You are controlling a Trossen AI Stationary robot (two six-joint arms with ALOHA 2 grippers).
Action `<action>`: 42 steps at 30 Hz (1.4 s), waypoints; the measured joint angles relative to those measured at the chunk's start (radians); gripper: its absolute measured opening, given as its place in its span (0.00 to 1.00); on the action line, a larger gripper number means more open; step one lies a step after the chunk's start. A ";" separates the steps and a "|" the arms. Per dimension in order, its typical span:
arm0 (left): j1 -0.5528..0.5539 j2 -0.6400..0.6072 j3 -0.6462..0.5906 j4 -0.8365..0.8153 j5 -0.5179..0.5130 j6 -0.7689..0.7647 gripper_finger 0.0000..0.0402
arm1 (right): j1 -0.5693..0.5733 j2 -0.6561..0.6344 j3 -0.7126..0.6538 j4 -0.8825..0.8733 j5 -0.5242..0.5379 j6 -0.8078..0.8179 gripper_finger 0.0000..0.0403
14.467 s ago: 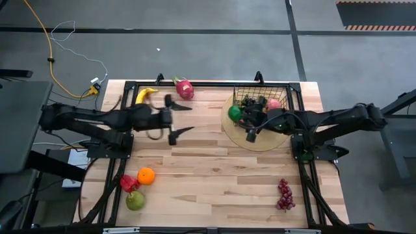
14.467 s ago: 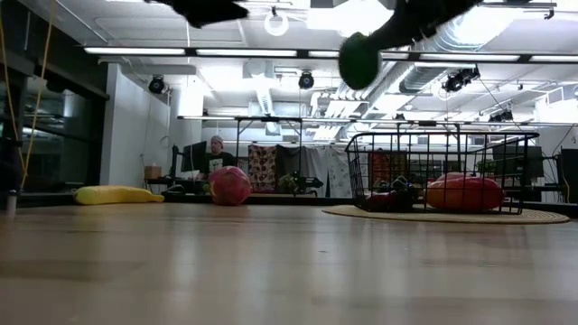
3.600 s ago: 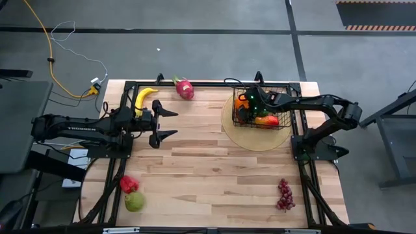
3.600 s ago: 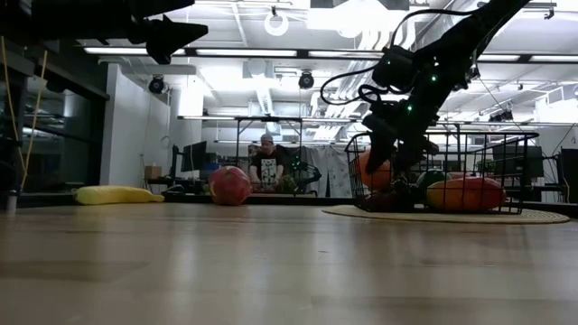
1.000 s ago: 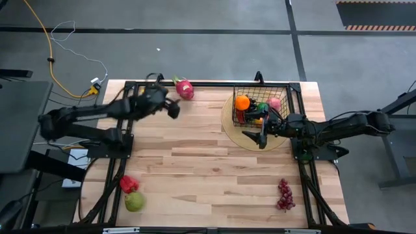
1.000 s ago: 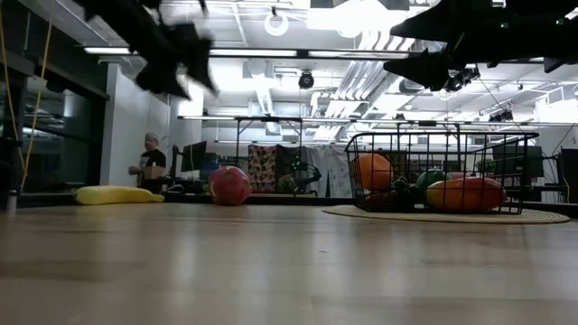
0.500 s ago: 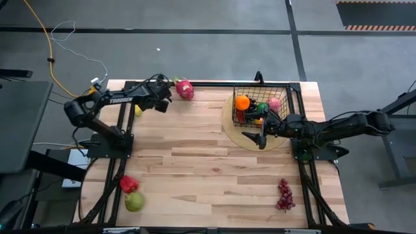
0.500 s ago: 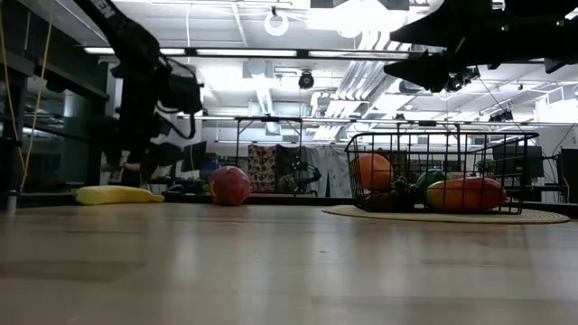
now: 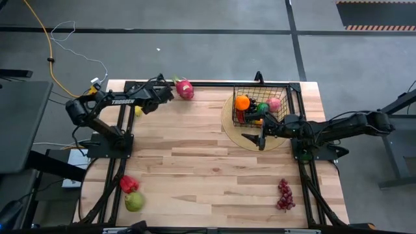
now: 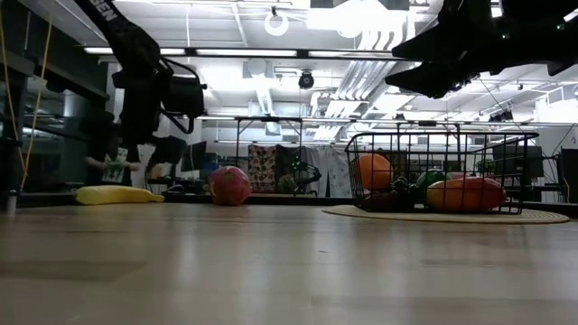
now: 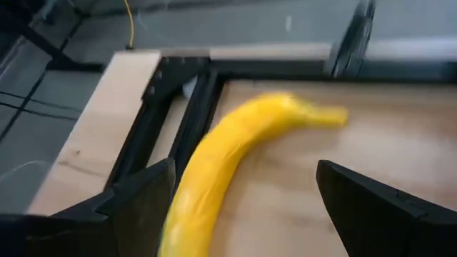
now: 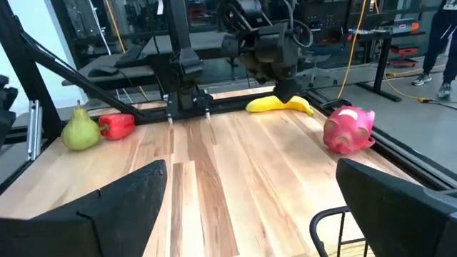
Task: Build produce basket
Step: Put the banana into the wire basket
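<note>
1. Near edge: purple grapes (image 9: pixel 284 194) at the near right, red pepper (image 9: pixel 128 184) and green pear (image 9: pixel 134 201) touching each other at the near left, all outside the basket and unattended.
2. Mid-right: right gripper (image 9: pixel 255 138) hovering over the tan disc (image 9: pixel 242 140), just nearer than the basket, jaws wide apart and empty.
3. Far right: black wire basket (image 9: pixel 287 90) standing on the disc, holding an orange (image 9: pixel 242 102), a green piece, a pink piece and a red-orange piece.
4. Far left: left gripper (image 9: pixel 162 95) spread wide above the banana (image 11: pixel 235 160), gripping nothing; pink dragon fruit (image 9: pixel 184 88) just beside.
5. Risk, as a judgement: curved, smooth banana likely to roll or squirt out if pinched off-centre; possible knock against the neighbouring dragon fruit or the table frame.
</note>
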 joint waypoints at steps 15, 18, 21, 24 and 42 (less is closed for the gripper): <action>-0.135 0.000 -0.361 0.162 -0.243 -1.001 0.56 | 0.000 0.000 0.000 -0.010 0.000 0.000 0.99; -0.107 0.000 -0.367 0.175 -0.255 -0.997 0.35 | 0.000 0.000 0.000 -0.008 0.000 0.002 0.99; -0.085 0.000 -0.367 0.262 -0.284 -0.865 0.12 | 0.000 0.000 0.000 -0.007 0.000 0.010 0.99; -0.072 0.000 -0.367 0.412 -0.305 -0.657 0.03 | 0.000 0.000 0.000 -0.007 0.000 0.020 0.99; 0.004 0.022 -0.366 0.533 -0.273 -0.300 0.00 | 0.000 0.000 0.000 -0.049 -0.001 0.089 0.99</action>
